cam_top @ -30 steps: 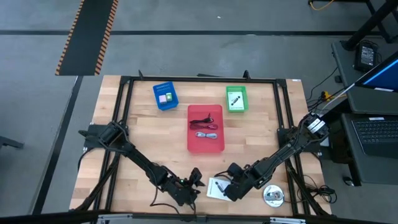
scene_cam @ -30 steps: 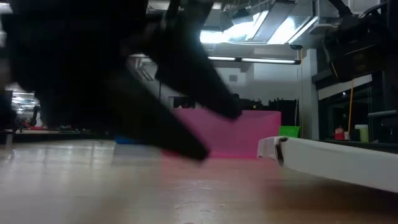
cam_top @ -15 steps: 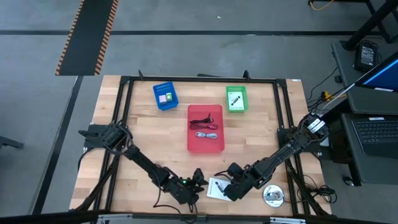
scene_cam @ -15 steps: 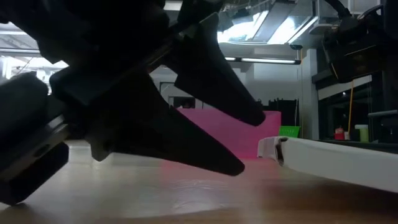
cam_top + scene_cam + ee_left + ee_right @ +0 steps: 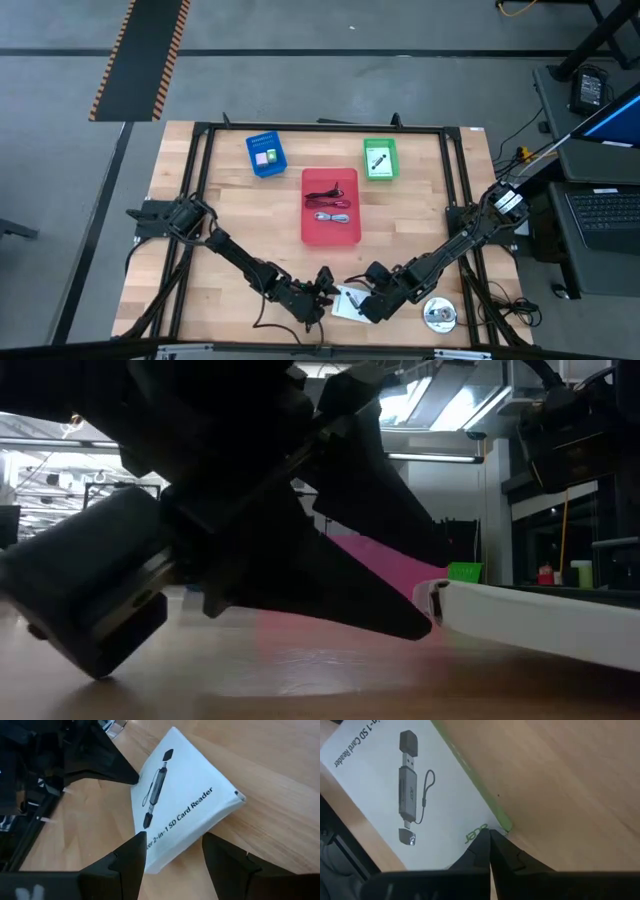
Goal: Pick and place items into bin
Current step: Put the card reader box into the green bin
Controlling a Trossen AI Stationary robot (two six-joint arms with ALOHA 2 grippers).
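A white card-reader box (image 5: 350,302) is tilted with its left end off the wood near the table's near edge, printed face up (image 5: 180,805). My left gripper (image 5: 324,288) is open at the box's left end. Its fingers (image 5: 136,854) stand on either side of that end, and I cannot tell whether they touch it. My right gripper (image 5: 368,303) is shut at the box's right side. A silver disc (image 5: 438,315) lies to the right of it. Coiled cables (image 5: 331,203) lie in the red tray, and a pink block (image 5: 266,157) in the blue one. My right gripper meets the box with its shut fingertips (image 5: 490,840) on the green-striped edge (image 5: 501,822), beside the printed logo. It comes slanting down from the table's right. The box stays tilted, with its left end (image 5: 440,603) showing in the low view.
The red tray (image 5: 352,232) sits mid-table, the blue tray (image 5: 252,160) far left and the green tray (image 5: 390,150) far right. A black frame (image 5: 455,180) rims the table. Bare wood spreads between the trays and the arms.
My left gripper has moved toward the table's right, closing on the box's left end, and has stayed open. The box and my right gripper have kept still.
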